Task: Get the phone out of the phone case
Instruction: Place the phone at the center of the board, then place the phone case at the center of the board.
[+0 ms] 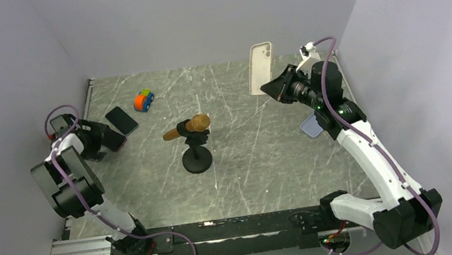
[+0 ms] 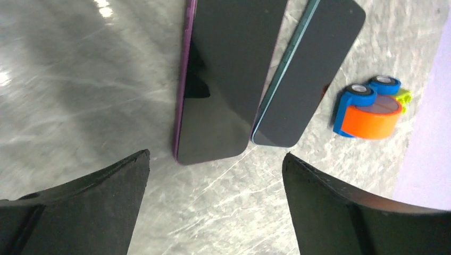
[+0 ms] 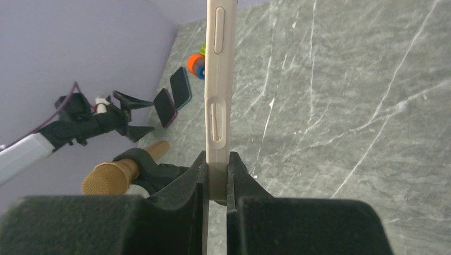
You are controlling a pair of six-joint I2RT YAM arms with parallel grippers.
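My top camera looks steeply down from above and behind the rig over the whole table point(image 1: 265, 149). My left wrist camera hangs close over the tabletop, with the toy point(image 2: 372, 109) at its right. My right wrist camera looks along the phone case point(image 3: 218, 106) towards the left arm point(image 3: 32, 146). All three catch the toy.

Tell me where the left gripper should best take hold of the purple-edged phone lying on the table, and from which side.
Grip the purple-edged phone across its width, on the two long edges, coming straight down with the open left gripper. It lies flat, so only the thin edges offer hold. The teal-edged phone crowds one long edge, so a finger may fit poorly there.
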